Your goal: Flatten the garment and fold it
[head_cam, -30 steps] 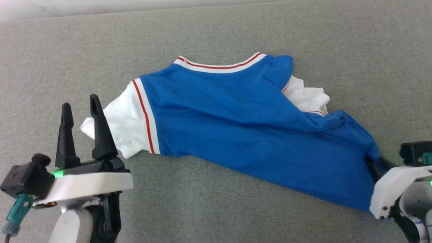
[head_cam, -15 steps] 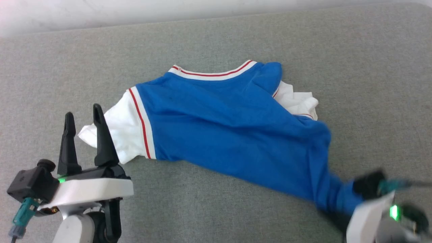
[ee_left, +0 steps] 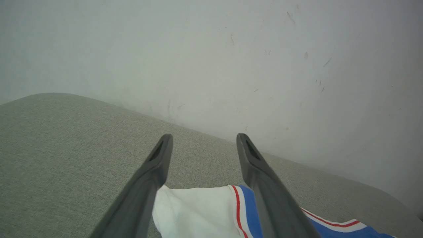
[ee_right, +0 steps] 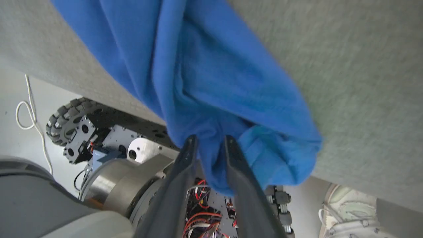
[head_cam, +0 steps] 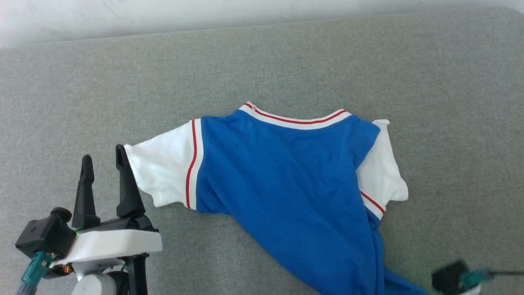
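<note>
The right tool (ee_right: 211, 138) is pinching a bunched fold of the blue hem between its close-set fingers, just past the near edge of the worktop (head_cam: 286, 61). The left tool (head_cam: 103, 153) is standing with its fingers spread wide and gripping nothing, its tips just beside the end of the white sleeve at 9 o'clock of the garment (head_cam: 294, 180). The garment is lying plain blue side up near the middle of the grey worktop, collar at 12 o'clock; its body is narrowing into a gathered tail toward 5 o'clock, where the right tool is holding it; the other white sleeve is lying creased against the body at 3 o'clock.

The cloth is looking light, thin and limp; it is probably sliding easily over the worktop and bunching rather than holding any shape, so a single pinch is likely pulling the whole shirt askew. The better holds are probably the two hem corners, or the plain cuff of the sleeve, taken through both layers.
</note>
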Robot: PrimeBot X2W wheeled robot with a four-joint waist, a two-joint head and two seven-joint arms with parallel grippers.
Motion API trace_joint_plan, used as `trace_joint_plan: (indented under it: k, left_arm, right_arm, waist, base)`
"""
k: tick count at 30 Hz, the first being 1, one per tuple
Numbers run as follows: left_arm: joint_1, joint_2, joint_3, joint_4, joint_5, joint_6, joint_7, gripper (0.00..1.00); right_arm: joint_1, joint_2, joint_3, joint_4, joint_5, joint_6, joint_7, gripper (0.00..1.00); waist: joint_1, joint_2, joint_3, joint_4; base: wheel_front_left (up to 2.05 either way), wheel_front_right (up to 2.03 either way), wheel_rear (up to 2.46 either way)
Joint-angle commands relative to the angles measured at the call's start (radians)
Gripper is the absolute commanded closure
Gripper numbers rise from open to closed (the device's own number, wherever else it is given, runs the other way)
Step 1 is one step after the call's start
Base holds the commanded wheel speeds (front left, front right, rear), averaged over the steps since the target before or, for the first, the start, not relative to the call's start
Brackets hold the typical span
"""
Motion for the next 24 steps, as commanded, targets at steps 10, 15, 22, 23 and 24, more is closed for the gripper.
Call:
trace_joint_plan:
  k: [10, 15, 22, 23, 24]
  left_arm:
    - [-0.004, -0.001, -0.008, -0.011, 0.024, 0.004, -0.003, 0.00]
    - [-0.021, 0.000, -0.015, -0.020, 0.030, 0.006, 0.000, 0.00]
    - [-0.066, -0.005, -0.039, -0.017, 0.040, 0.000, 0.004, 0.00]
    - [-0.072, -0.007, -0.042, -0.015, 0.041, -0.002, 0.004, 0.00]
    - [-0.077, -0.008, -0.045, -0.014, 0.042, -0.003, 0.004, 0.00]
  right_arm:
    - [-0.297, 0.054, -0.185, -0.018, -0.195, 0.002, -0.295, 0.00]
    - [-0.439, 0.070, -0.170, 0.117, -0.297, 0.002, -0.363, 0.00]
    - [-0.609, 0.028, -0.055, 0.319, -0.307, 0.002, -0.387, 0.00]
    - [-0.628, 0.020, -0.042, 0.343, -0.306, 0.002, -0.390, 0.00]
    - [-0.646, 0.013, -0.033, 0.364, -0.304, 0.002, -0.394, 0.00]
  waist:
    - [0.0000, -0.0001, 0.012, 0.011]
    - [0.0000, -0.0001, 0.050, 0.029]
    - [0.0000, -0.0001, 0.107, 0.071]
    - [0.0000, -0.0001, 0.114, 0.078]
    - [0.0000, -0.0001, 0.121, 0.085]
  base:
    - [0.00, 0.00, 0.00]
    - [0.00, 0.00, 0.00]
    - [0.00, 0.00, 0.00]
    - [0.00, 0.00, 0.00]
    - [0.00, 0.00, 0.00]
